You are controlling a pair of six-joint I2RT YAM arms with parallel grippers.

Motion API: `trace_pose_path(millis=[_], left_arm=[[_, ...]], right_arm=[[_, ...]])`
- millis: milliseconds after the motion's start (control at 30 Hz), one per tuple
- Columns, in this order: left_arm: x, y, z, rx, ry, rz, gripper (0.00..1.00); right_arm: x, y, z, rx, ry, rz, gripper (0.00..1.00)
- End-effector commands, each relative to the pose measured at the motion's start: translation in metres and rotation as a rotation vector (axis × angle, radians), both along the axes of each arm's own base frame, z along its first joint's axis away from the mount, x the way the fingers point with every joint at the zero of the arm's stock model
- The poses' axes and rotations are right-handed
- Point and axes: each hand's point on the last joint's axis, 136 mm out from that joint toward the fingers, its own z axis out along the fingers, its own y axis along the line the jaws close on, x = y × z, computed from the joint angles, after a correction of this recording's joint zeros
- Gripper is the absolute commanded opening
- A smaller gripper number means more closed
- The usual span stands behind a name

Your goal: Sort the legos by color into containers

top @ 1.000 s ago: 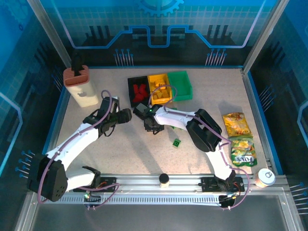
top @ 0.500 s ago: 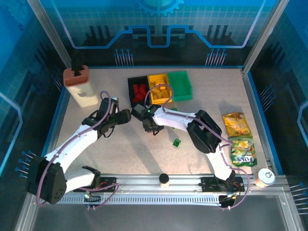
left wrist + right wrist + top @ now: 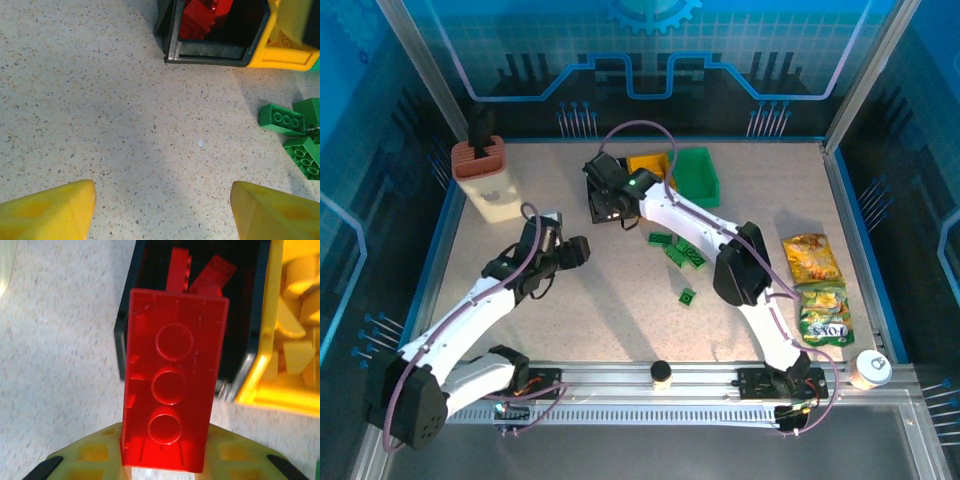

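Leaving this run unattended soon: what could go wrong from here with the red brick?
1. The red brick in the right gripper hangs near the black bin's near rim; released now, it might clip the rim and land on the table.
2. The yellow bin sits right beside it, so a bounce could put red among yellow.
3. Loose green bricks lie close by the right arm; a low retreat might scatter them.

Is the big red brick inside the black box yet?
Out. The right pincer holds the red brick over the black box, not dropped in.
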Motion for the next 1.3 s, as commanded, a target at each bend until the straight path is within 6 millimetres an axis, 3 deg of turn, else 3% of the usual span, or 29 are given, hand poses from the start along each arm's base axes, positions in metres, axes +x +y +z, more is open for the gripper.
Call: trace_pose_path(millis=[0,167,200,233,300,367,533,733,900,1133,1267], left_arm=[[-0.012,0.003,-0.006,-0.009,0.026,0.018,0.72],[-0.014,0.001,0.002,-0.026,0.006,0.016,0.72],[-0.014,0.0,0.004,-0.028,0.001,0.016,0.72],[-0.015,0.0,0.005,-0.026,0.001,0.013,0.72],[-0.015,0.0,0.007,-0.024,-0.003,0.012,0.72],[-0.014,-0.002,0.009,-0.026,-0.01,0.004,0.72],[-0.012,-0.013,0.008,-0.028,-0.013,-0.032,0.72],[-0.009,-0.03,0.003,-0.006,0.004,-0.087,0.73],[-0.007,-0.042,0.0,-0.003,0.005,-0.121,0.73],[-0.005,-0.061,-0.008,0.002,0.023,-0.177,0.73],[-0.004,-0.067,-0.01,0.01,0.027,-0.192,0.73]], right_arm=[[0.021,0.0,-0.025,-0.027,0.047,0.057,0.28],[0.05,0.012,-0.021,0.037,0.018,0.084,0.34],[0.052,0.014,-0.018,0.048,0.013,0.088,0.46],[0.053,0.014,-0.014,0.054,0.006,0.093,0.67],[0.05,0.014,-0.001,0.065,-0.01,0.104,0.79],[0.045,0.011,0.013,0.072,-0.037,0.103,0.84],[0.022,-0.012,0.046,0.103,-0.086,0.088,0.85],[-0.01,-0.056,0.045,0.049,-0.073,0.056,0.85],[-0.035,-0.102,0.023,-0.036,-0.043,0.01,0.81],[-0.06,-0.165,-0.025,-0.092,0.065,-0.104,0.63],[-0.071,-0.191,-0.053,-0.135,0.134,-0.18,0.64]])
